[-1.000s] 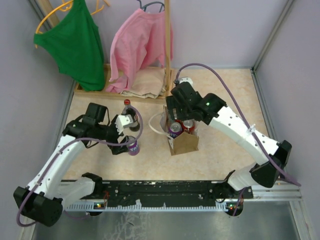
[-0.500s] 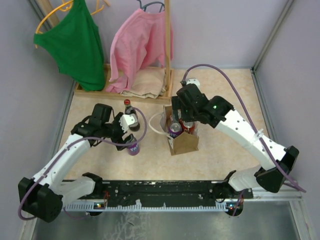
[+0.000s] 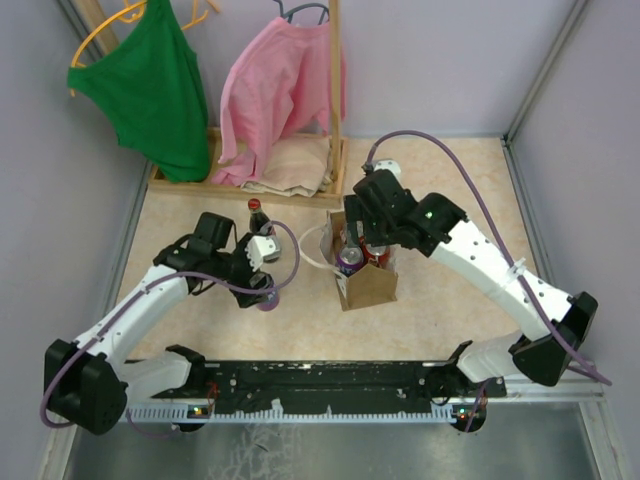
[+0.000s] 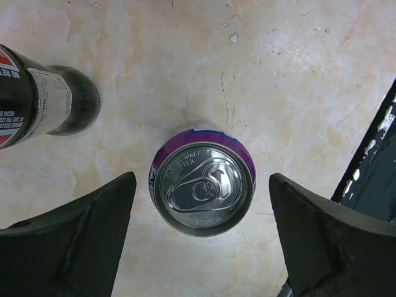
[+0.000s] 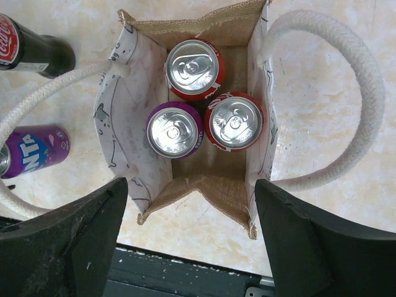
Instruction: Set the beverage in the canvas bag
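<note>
The loose purple can (image 4: 203,189) stands upright on the worktop (image 4: 297,74); from my right wrist its side shows white letters ending "NTA"; the words stamped round its lid are too small to read. My left hand (image 3: 262,274) is spread wide directly above it, one finger (image 4: 74,241) on each side of the can with a gap on both sides, touching nothing and grasping nothing. Just beside the can stands the cola bottle (image 4: 46,102), dark, with a red label in the white Coca-Cola script seen from the right wrist; the small print on its other label is unreadable.

The canvas bag (image 5: 204,28) stands open-mouthed on the worktop, near the loose can and apart from it; its pale side panels carry faint line drawings that I cannot make out; the white loop handles (image 5: 352,93) flop outward on both sides. Inside stand two red cans (image 5: 192,68) and a bagged purple can (image 5: 173,132), all upright and packed against each other. My right hand (image 3: 362,243) hangs over the bag's mouth, fingers released and wide, holding nothing.
</note>
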You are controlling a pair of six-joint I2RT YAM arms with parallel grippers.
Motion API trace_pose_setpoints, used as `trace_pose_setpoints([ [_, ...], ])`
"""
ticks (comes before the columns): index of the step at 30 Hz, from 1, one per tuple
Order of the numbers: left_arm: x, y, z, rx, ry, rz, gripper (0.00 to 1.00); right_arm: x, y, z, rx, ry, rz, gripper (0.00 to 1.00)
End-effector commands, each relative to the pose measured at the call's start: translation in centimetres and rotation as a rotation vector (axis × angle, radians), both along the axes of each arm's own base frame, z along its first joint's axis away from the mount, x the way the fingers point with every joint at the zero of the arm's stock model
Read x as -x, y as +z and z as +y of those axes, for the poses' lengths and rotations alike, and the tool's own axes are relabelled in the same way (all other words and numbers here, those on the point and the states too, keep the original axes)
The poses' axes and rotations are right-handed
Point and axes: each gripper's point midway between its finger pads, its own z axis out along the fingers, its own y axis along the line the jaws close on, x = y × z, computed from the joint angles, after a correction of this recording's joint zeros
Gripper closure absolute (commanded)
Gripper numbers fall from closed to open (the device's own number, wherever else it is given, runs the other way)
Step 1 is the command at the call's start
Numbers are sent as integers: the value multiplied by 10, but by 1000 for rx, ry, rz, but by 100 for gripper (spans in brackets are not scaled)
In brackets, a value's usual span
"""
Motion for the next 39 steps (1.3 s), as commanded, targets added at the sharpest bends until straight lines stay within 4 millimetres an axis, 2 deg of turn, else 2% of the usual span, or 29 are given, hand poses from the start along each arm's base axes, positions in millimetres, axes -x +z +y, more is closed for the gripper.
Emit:
trace_pose_setpoints([
  [1,0,-2,-8,34,-13,6,6,-2,17,-7,-41,-34,-54,17],
  [8,-4,-4,-13,57,-2,8,10,0,15,-10,-43,-40,-51,17],
  [13,0,-9,-14,57,-11,29,18,1,14,-11,-43,-43,-49,17],
  [18,5,-15,-12,51,-14,41,20,4,10,-12,-53,-51,-40,16],
  [20,6,-15,-12,52,-14,41,31,5,9,-12,-60,-53,-38,16],
  [24,3,-7,-13,63,-9,26,73,5,8,-11,-66,-53,-38,17],
  [26,0,2,-14,67,-5,13,95,5,7,-11,-65,-52,-35,17],
  [27,-2,8,-15,71,-1,4,100,5,7,-11,-65,-51,-36,16],
  [31,-7,43,-16,84,0,-41,100,4,8,-12,-59,-54,-38,16],
  [35,-19,91,-14,109,42,-140,100,2,7,-13,-53,-51,-40,15],
  [39,-28,148,-18,187,88,-246,100,1,0,-10,-41,-43,-19,1],
])
